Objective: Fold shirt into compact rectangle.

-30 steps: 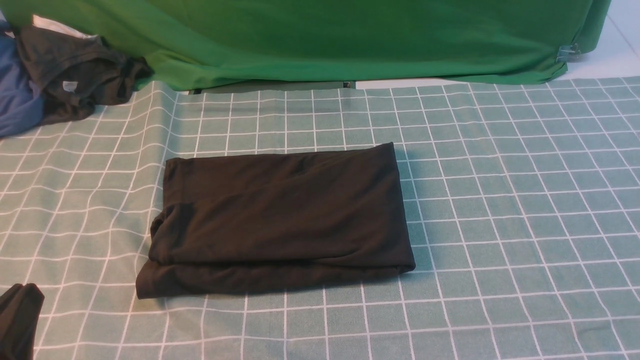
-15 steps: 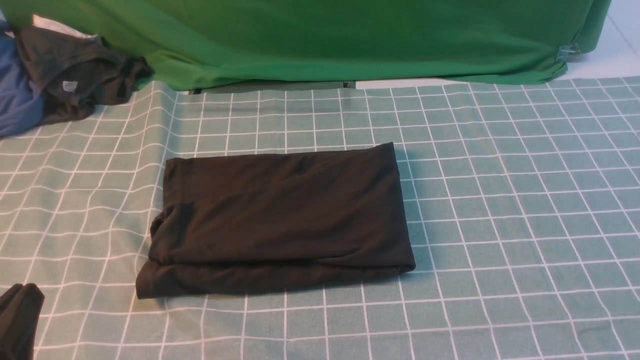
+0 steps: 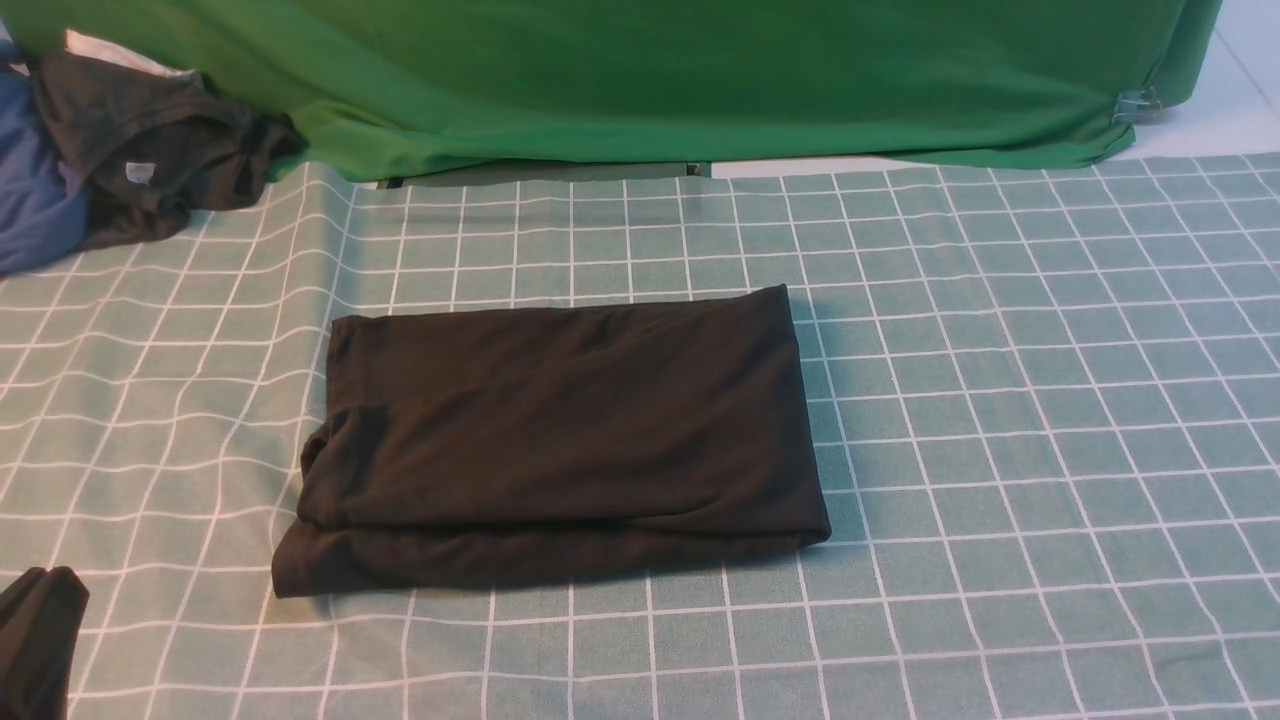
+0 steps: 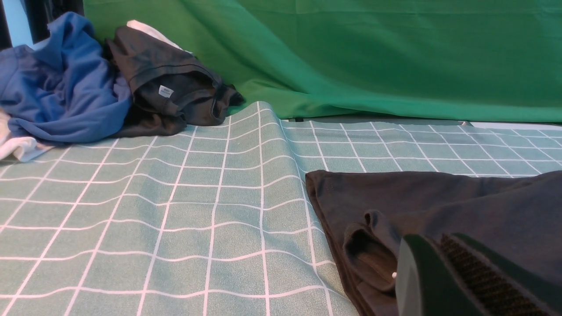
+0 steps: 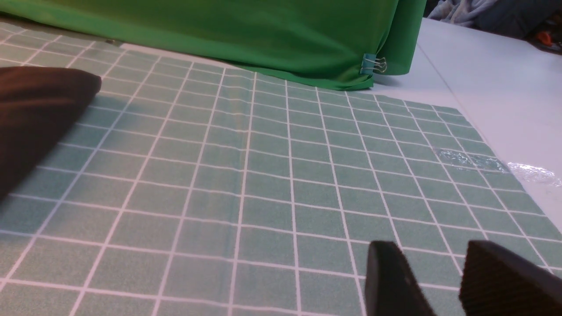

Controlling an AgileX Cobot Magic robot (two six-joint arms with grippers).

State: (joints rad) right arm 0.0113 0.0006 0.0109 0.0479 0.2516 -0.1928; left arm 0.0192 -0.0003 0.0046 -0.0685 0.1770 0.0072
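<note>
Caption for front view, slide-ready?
Black shirt folded into a rectangle on green checked tablecloth, both grippers withdrawn.

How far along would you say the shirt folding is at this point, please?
Done: the shirt lies as a compact, layered rectangle on the checked cloth, its print folded out of sight. In hand: nothing; the left gripper is shut beside the shirt's edge, and the right gripper stands open over bare cloth. Left: perhaps tidying the slightly bunched left end; otherwise it looks finished.

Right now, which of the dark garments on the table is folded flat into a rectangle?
The black shirt in the middle of the checked tablecloth. The other dark garment, with a small white tag, lies crumpled at the far left beside blue clothing.
</note>
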